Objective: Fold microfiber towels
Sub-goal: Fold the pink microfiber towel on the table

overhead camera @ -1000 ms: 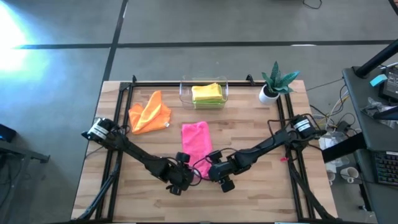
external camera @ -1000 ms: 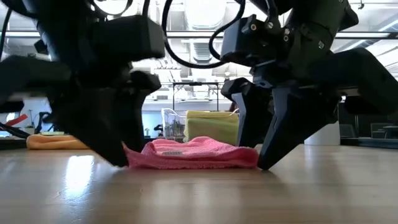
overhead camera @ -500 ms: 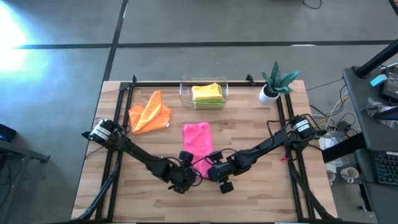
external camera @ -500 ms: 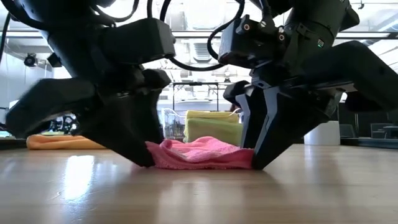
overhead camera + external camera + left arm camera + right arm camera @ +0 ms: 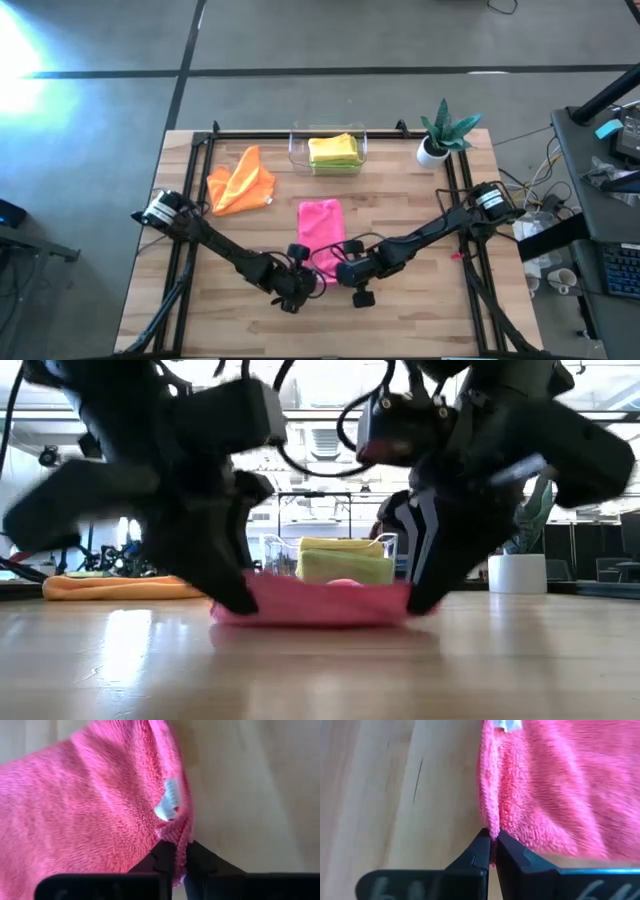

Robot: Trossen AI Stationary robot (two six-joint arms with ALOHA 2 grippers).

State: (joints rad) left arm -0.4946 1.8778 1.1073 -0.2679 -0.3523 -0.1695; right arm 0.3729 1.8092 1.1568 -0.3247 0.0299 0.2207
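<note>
I have the pink towel (image 5: 321,226) in the middle of the table (image 5: 430,300), with both arms at its near edge. The left gripper (image 5: 175,861) is pinched on one near corner, just by the white care tag (image 5: 168,806); the right gripper (image 5: 492,851) is clamped on the other, its fingers closed on the doubled hem. In the low view the near edge looks lifted just off the wood between the two grips.

I judge the cloth light, limp and plush. It will sag between my two holds and drape wherever I carry it, so I want the corners kept level and spread apart. The nap should grip the fingers well, but the hem is thin, so a shallow pinch could slip. Corners are the right place to hold.

The orange towel (image 5: 240,181) lies crumpled near the left side. A yellow and a green one sit stacked in the bin (image 5: 296,152) at the far edge.
</note>
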